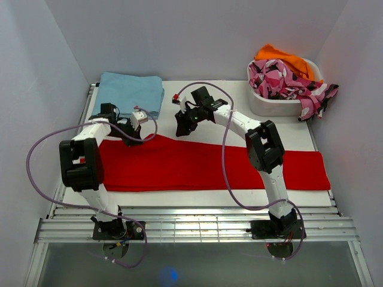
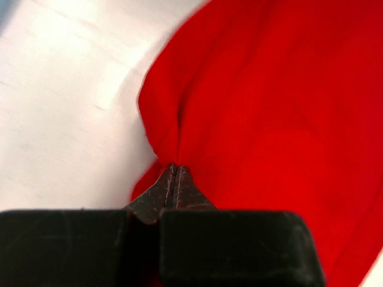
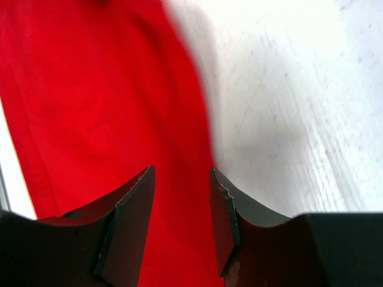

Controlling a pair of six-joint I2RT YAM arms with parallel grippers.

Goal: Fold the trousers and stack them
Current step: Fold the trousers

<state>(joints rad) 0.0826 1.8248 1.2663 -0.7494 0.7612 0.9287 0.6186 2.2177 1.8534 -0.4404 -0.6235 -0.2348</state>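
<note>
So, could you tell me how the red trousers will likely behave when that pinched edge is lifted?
Probably floppy: the trousers pucker where the left gripper pinches them. Likely light, lying thin and flat. The long unheld span should sag.

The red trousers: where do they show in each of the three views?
Top external: the trousers lie as a long band across the white table.
Left wrist: they fill the right side, a fold pinched in the shut left pincer.
Right wrist: they fill the left half, under the open right pincer.
Shared landmark: the red edge against the white table.
</note>
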